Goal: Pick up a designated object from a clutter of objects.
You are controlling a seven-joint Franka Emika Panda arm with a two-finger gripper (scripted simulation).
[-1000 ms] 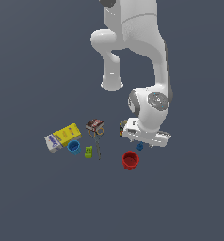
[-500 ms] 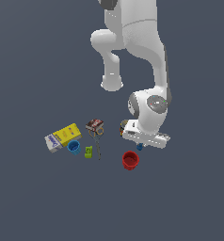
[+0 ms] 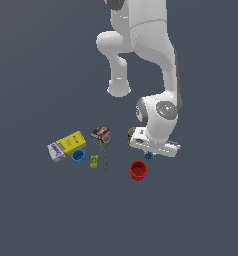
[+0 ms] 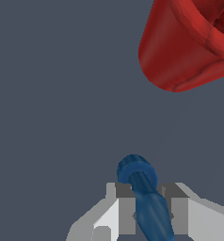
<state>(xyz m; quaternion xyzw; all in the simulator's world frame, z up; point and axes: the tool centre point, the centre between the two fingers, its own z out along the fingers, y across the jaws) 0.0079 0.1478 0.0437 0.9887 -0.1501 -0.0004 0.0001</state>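
Blue and slim, the small peg-shaped object (image 4: 144, 197) sits right between the two grey fingers (image 4: 125, 212) of the gripper (image 4: 149, 207), its long axis running out from the palm past the fingertips so that its rounded, ringed end pokes clear of them. The jaws stand narrow, one finger on each side of the peg's body, and they appear closed on it across its short width, though actual contact is hard to confirm. In the exterior view the same blue object (image 3: 148, 156) shows as a small spot directly below the gripper (image 3: 152, 150), low over the table (image 3: 201, 210). The red cup (image 3: 138, 170) lies just beside it, towards the exterior view's left and nearer the camera, but apart from it. The likely next move is a straight lift, which should clear the cup without touching it.
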